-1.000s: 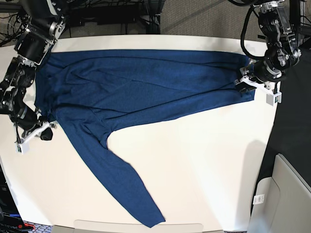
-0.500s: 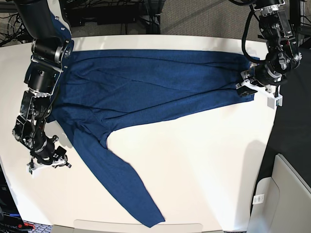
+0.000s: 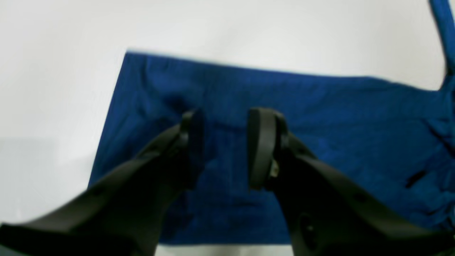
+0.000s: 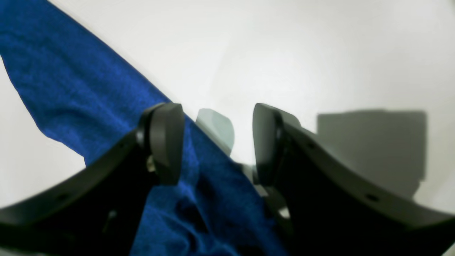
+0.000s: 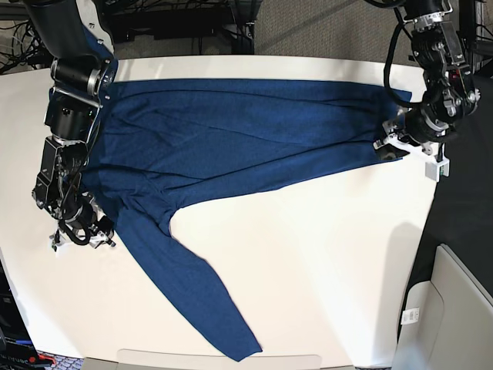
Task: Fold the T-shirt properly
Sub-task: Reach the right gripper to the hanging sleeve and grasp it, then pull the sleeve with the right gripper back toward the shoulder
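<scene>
The dark blue T-shirt [image 5: 231, 131] lies spread flat across the white table [image 5: 323, 254], and one long sleeve [image 5: 192, 285] trails toward the front edge. My right gripper [image 5: 81, 235] hovers at the shirt's left side where that sleeve begins. In the right wrist view its jaws [image 4: 217, 142] stand open, with the cloth's edge [image 4: 71, 81] running under and between them. My left gripper [image 5: 393, 148] sits over the shirt's right end. In the left wrist view it [image 3: 225, 145] is open above the blue cloth [image 3: 320, 124], holding nothing.
Cables and dark equipment [image 5: 177, 23] crowd the space behind the table's far edge. A pale grey bin [image 5: 454, 308] stands off the table at the lower right. The table's right edge [image 5: 431, 200] lies close to my left gripper.
My right gripper has opened and come down toward the shirt's left edge. It swung down toward the front, then came back a little. My left gripper has barely shifted.
</scene>
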Controlling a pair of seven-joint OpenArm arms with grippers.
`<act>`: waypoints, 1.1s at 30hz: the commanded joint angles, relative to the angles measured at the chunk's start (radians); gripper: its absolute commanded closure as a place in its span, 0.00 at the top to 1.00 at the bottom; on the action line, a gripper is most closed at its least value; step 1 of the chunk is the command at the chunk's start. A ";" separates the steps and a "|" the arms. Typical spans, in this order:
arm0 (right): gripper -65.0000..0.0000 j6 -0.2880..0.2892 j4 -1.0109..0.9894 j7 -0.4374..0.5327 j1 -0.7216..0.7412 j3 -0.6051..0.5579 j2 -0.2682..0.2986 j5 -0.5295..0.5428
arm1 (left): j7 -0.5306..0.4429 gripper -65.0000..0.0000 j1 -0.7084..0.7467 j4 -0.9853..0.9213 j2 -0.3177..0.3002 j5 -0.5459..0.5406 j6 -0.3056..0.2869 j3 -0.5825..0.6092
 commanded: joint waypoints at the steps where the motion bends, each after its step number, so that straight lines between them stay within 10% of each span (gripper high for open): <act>1: 0.49 -0.003 -0.012 -0.023 0.020 0.000 -0.006 0.002 | -0.010 0.32 -0.004 0.017 -0.012 -0.014 -0.002 -0.007; 10: 0.49 0.150 -0.016 -0.025 0.019 -0.189 -0.026 0.005 | -0.007 0.32 -0.026 0.017 -0.009 -0.013 -0.002 -0.002; 17: 0.48 0.165 -0.013 -0.101 0.030 -0.201 -0.028 0.005 | -0.009 0.32 -0.026 0.017 -0.014 -0.011 -0.002 -0.005; 24: 0.02 0.167 0.028 -0.129 0.020 -0.158 -0.014 0.008 | -0.009 0.32 -0.026 0.017 -0.014 -0.011 -0.002 -0.005; 33: 0.00 0.283 0.343 -0.288 -0.145 -0.013 0.003 0.247 | -0.009 0.32 -0.026 0.017 -0.014 -0.011 -0.002 -0.007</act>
